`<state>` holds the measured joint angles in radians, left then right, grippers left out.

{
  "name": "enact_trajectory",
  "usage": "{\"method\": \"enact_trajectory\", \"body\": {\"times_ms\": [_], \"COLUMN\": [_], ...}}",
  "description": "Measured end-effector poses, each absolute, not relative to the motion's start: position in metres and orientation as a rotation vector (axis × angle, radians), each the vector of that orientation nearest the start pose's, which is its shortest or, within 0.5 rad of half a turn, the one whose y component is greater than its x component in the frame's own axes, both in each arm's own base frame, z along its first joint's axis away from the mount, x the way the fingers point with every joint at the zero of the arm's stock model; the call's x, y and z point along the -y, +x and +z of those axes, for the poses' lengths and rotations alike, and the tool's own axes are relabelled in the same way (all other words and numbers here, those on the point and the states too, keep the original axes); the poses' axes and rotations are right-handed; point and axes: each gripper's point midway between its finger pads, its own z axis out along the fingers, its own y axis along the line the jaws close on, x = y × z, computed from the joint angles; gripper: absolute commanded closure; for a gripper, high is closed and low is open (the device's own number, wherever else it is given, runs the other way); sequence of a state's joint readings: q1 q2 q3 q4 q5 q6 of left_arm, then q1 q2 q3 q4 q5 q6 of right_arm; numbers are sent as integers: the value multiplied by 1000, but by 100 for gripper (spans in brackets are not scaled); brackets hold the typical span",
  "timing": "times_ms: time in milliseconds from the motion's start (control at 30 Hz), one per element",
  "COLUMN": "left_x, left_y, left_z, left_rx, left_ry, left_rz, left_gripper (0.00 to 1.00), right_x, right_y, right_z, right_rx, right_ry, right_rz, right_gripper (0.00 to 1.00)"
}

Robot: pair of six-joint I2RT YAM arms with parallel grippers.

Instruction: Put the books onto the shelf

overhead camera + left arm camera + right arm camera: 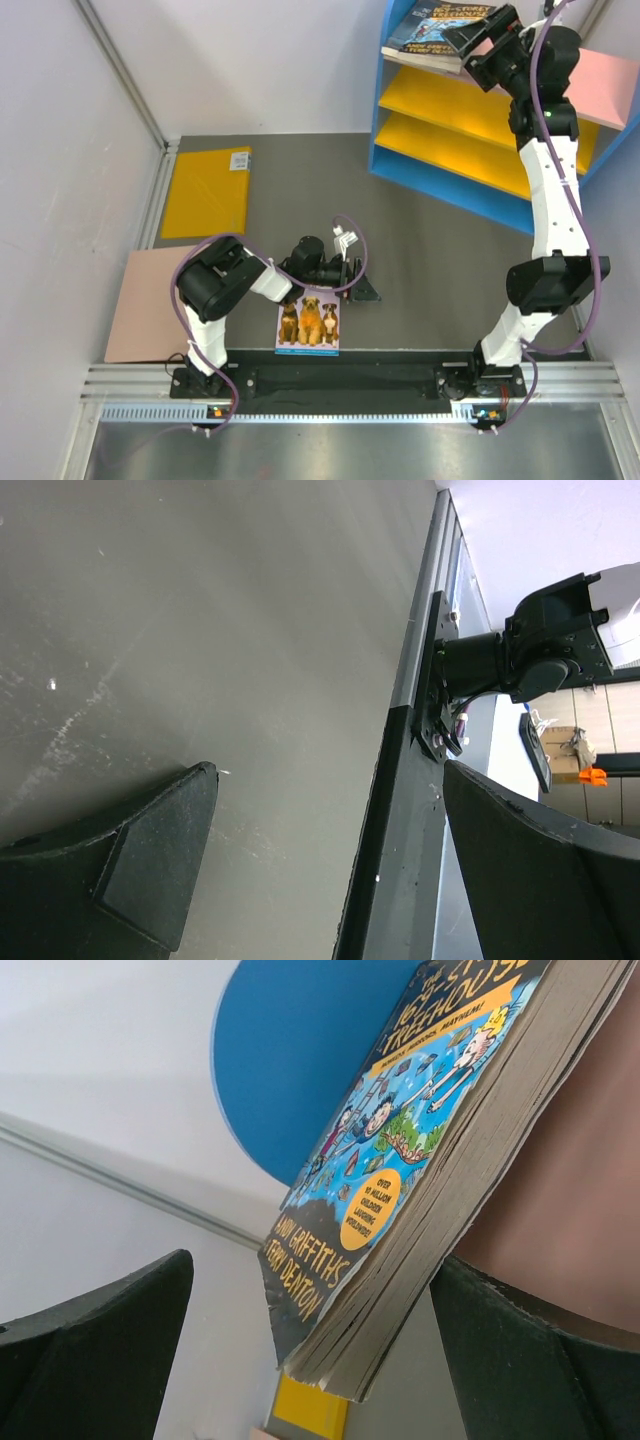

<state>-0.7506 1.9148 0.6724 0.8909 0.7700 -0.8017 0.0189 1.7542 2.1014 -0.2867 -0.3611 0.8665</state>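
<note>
Right gripper (315, 1260) spread, nothing pinched. Paperback (400, 1130) lies on the shelf (450, 190), on its pink top (605, 85): glossy cover, frayed page edges, corner overhanging between the fingers. Left gripper (330, 770) spread over matte grey table (200, 630). Top view only: dog book (309, 322) flat beside it; yellow sheet (205, 190) and board (145, 305) far left.

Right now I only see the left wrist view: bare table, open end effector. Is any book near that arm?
Observer: Yes, the dog book lies flat on the table just by the left end effector.
Operator: Where is the right arm?
Observer: Up at the top of the shelf; the right end effector stands open around a treehouse paperback lying there.
Operator: Other things on the table?
Observer: A yellow sheet and a pinkish board, left side.
</note>
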Motion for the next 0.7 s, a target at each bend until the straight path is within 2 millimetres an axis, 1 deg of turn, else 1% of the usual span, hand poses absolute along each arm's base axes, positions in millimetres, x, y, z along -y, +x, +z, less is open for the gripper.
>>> {"method": "enact_trajectory", "body": {"times_ms": [167,333,433,533,633,700], "left_x": [380,380,381,381,381,381], "left_y": [197,197,197,197,197,197], "left_z": [61,60,61,61,61,61], "left_rx": [-2179,-2178,-2176,-2174,-2174,-2172], "left_ry": [559,559,560,558,557,559], "left_rz": [-1687,-1689,-1690,-1692,-1694,-1698], "left_gripper": [1,1,1,1,1,1], "right_x": [-102,-103,-103,-102,-101,-99], "right_y": [506,523,530,534,528,521], "right_z": [492,493,486,479,475,471], "right_rx": [-1580,-1583,-1595,-1608,-1605,-1609], "right_ry": [353,340,344,341,319,306], "right_rz": [961,961,958,955,952,946], "right_gripper": [0,1,0,0,0,0]}}
